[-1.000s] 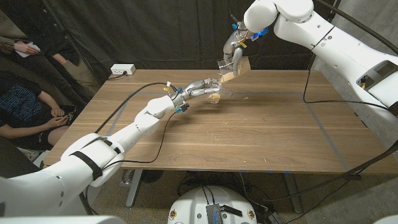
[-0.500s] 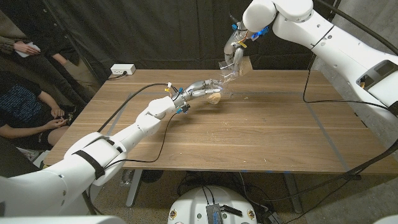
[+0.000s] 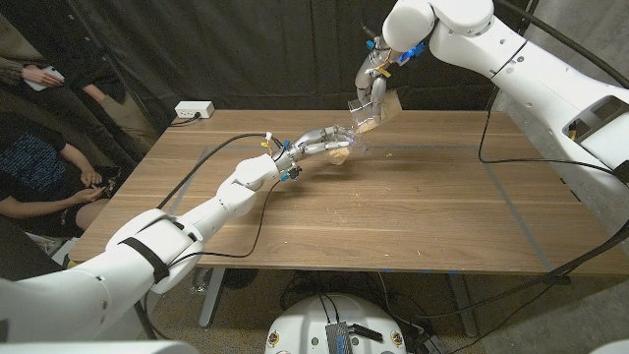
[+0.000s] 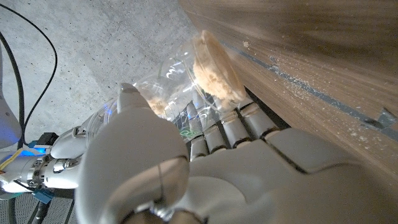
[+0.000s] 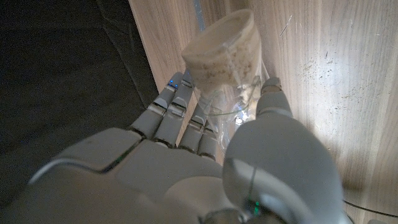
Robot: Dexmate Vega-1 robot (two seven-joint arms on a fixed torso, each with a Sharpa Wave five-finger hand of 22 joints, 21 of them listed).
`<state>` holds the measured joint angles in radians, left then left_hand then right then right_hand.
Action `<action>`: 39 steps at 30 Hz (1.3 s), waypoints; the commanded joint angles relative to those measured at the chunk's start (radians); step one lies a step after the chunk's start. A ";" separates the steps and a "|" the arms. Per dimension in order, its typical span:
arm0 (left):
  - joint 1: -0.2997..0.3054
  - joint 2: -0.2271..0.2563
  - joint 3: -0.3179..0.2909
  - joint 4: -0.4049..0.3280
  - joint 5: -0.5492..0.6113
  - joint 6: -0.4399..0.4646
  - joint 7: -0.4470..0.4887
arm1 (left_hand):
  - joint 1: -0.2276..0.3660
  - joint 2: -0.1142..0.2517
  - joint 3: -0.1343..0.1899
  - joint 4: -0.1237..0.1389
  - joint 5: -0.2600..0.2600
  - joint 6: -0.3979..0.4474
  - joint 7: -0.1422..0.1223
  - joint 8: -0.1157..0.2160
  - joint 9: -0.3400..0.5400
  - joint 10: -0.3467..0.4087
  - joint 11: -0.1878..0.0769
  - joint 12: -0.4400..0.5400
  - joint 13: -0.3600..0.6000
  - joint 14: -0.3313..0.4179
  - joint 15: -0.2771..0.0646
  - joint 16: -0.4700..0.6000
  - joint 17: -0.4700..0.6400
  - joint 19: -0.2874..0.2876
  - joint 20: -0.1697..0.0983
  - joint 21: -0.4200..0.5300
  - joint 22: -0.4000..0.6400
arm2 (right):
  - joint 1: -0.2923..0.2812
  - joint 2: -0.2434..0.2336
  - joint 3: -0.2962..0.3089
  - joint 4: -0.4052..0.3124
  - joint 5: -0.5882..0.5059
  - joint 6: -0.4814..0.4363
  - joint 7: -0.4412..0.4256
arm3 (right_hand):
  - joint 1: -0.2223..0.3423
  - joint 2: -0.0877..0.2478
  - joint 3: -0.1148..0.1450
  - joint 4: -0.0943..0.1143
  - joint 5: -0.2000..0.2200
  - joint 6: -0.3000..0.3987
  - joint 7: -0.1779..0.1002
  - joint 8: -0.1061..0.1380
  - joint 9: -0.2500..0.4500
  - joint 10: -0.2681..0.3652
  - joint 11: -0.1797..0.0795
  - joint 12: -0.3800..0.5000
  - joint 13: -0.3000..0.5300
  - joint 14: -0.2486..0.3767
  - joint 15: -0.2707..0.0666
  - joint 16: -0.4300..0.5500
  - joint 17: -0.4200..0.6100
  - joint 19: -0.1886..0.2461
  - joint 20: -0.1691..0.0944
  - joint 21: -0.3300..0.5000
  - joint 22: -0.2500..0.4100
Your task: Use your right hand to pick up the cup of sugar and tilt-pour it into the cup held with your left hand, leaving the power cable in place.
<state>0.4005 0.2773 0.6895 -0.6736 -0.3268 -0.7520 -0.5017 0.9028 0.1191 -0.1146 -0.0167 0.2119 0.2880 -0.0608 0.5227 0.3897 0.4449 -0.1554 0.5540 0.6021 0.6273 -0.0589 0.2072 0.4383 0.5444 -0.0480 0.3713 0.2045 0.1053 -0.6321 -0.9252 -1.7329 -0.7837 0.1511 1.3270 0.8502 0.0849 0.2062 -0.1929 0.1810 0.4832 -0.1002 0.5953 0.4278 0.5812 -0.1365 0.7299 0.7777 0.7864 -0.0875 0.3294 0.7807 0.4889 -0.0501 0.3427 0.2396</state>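
Note:
My right hand (image 3: 371, 84) holds a clear cup of sugar (image 3: 368, 115) tilted above the far middle of the table, its mouth pointing down toward my left hand. The right wrist view has that sugar cup (image 5: 225, 48) pinched between thumb and fingers (image 5: 186, 118) of the right hand (image 5: 205, 168). My left hand (image 3: 316, 139) grips a second clear cup (image 3: 341, 150) just under it, with pale sugar in its bottom. In the left wrist view the held cup (image 4: 214, 65) lies against the left hand (image 4: 186, 168), and the right hand (image 4: 50, 163) is beyond it.
A white power strip (image 3: 194, 110) sits at the table's far left corner. Scattered sugar grains (image 3: 388, 152) lie on the wooden table (image 3: 413, 211) beside the cups. Black cables (image 3: 484, 138) hang from the arms. People (image 3: 39, 172) sit left of the table.
The right hand's cup has shifted slightly and tipped a little further over the left cup. The left hand and its cup have stayed in place.

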 commanded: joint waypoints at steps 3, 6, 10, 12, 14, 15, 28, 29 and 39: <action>-0.021 -0.047 -0.010 0.106 -0.025 -0.088 -0.042 | 0.013 0.009 0.000 -0.001 0.002 0.010 0.001 0.005 0.000 0.007 -0.002 0.006 0.003 0.012 -0.129 0.003 0.004 0.007 -0.048 0.006 0.004 | -0.003 0.007 -0.001 0.007 -0.002 -0.005 0.009 | 0.033 0.020 0.045 0.037 0.006 0.048 -0.036 0.003 0.001 0.014 -0.007 0.001 0.001 0.008 -0.149 0.004 0.005 0.007 -0.078 0.005 0.003; -0.026 -0.051 -0.012 0.123 -0.026 -0.095 -0.045 | 0.015 0.011 0.000 -0.001 0.002 0.011 0.001 0.006 0.001 0.009 -0.005 0.007 0.002 0.015 -0.129 0.004 0.004 0.007 -0.049 0.007 0.004 | -0.001 0.008 -0.002 0.010 -0.002 -0.002 0.008 | 0.034 0.020 0.045 0.038 0.006 0.049 -0.035 0.003 0.000 0.015 -0.005 0.001 0.002 0.007 -0.149 0.004 0.006 0.007 -0.078 0.005 0.003; -0.034 -0.057 -0.015 0.145 -0.028 -0.103 -0.048 | 0.017 0.012 0.001 -0.002 0.002 0.014 -0.001 0.008 0.001 0.011 -0.003 0.009 0.003 0.016 -0.129 0.003 0.004 0.007 -0.049 0.007 0.004 | 0.003 0.012 -0.005 0.016 -0.002 -0.001 0.009 | 0.034 0.020 0.045 0.039 0.005 0.052 -0.035 0.003 0.000 0.017 -0.004 0.000 0.001 0.008 -0.149 0.004 0.007 0.007 -0.078 0.006 0.003; -0.036 -0.058 -0.015 0.152 -0.027 -0.106 -0.050 | 0.018 0.012 0.002 -0.003 0.002 0.014 -0.002 0.008 0.002 0.011 -0.004 0.009 0.003 0.016 -0.130 0.003 0.004 0.006 -0.049 0.008 0.004 | 0.005 0.013 -0.006 0.016 -0.004 0.000 0.009 | 0.034 0.020 0.046 0.039 0.005 0.052 -0.036 0.003 0.000 0.018 -0.005 0.000 0.000 0.008 -0.149 0.004 0.008 0.008 -0.078 0.006 0.004; -0.037 -0.060 -0.016 0.156 -0.027 -0.108 -0.049 | 0.019 0.012 0.002 -0.003 0.002 0.014 -0.002 0.009 0.002 0.012 -0.004 0.010 0.004 0.016 -0.131 0.003 0.005 0.007 -0.049 0.008 0.004 | 0.006 0.015 -0.007 0.017 -0.003 0.000 0.010 | 0.034 0.021 0.046 0.040 0.005 0.053 -0.035 0.003 0.000 0.019 -0.004 -0.001 -0.001 0.009 -0.149 0.005 0.009 0.008 -0.078 0.006 0.004; -0.038 -0.060 -0.016 0.156 -0.027 -0.108 -0.049 | 0.019 0.012 0.002 -0.003 0.002 0.014 -0.001 0.009 0.003 0.012 -0.005 0.010 0.004 0.017 -0.131 0.003 0.005 0.007 -0.050 0.008 0.004 | 0.007 0.015 -0.008 0.018 -0.004 0.001 0.011 | 0.034 0.021 0.046 0.040 0.005 0.055 -0.036 0.004 0.000 0.020 -0.004 -0.001 -0.001 0.010 -0.149 0.005 0.009 0.008 -0.078 0.006 0.004; -0.039 -0.066 -0.017 0.162 -0.027 -0.114 -0.053 | 0.022 0.013 0.003 -0.004 0.001 0.013 0.000 0.012 0.005 0.013 -0.005 0.011 0.003 0.018 -0.133 0.001 0.006 0.007 -0.051 0.010 0.003 | 0.008 0.012 -0.011 0.009 -0.007 -0.003 0.026 | 0.036 0.021 0.047 0.041 0.005 0.061 -0.034 0.004 0.000 0.029 -0.005 0.000 0.001 0.018 -0.150 0.010 0.015 0.010 -0.077 0.008 0.005; -0.039 -0.067 -0.017 0.163 -0.027 -0.114 -0.053 | 0.022 0.014 0.003 -0.004 0.001 0.013 -0.001 0.012 0.005 0.015 -0.004 0.012 0.003 0.017 -0.134 0.001 0.006 0.007 -0.052 0.010 0.003 | 0.008 0.012 -0.012 0.009 -0.010 -0.002 0.025 | 0.037 0.021 0.047 0.041 0.005 0.062 -0.034 0.004 0.000 0.029 -0.001 0.000 0.001 0.018 -0.150 0.011 0.016 0.010 -0.077 0.009 0.005; -0.041 -0.073 -0.017 0.173 -0.027 -0.117 -0.051 | 0.024 0.015 0.004 -0.004 0.000 0.014 -0.002 0.014 0.007 0.015 -0.007 0.013 0.004 0.020 -0.133 0.001 0.007 0.007 -0.052 0.012 0.003 | 0.010 0.019 -0.018 0.014 -0.009 0.005 0.033 | 0.039 0.020 0.048 0.042 0.004 0.065 -0.035 0.004 0.001 0.033 -0.002 -0.002 0.001 0.021 -0.149 0.014 0.022 0.011 -0.078 0.010 0.006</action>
<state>0.3614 0.2111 0.6731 -0.5111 -0.3535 -0.8650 -0.5536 0.9158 0.1319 -0.1113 -0.0200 0.2117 0.2986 -0.0608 0.5302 0.3922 0.4538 -0.1568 0.5624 0.6019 0.6358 -0.0606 0.2072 0.4431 0.5444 -0.0480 0.3781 0.2047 0.1131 -0.6183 -0.9373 -1.7218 -0.7920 0.1495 1.3516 0.8581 0.0770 0.2059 -0.1926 0.1817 0.4988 -0.0984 0.5927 0.4246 0.6007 -0.1380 0.7266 0.7761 0.7988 -0.0926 0.3366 0.7993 0.4925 -0.0464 0.3478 0.2443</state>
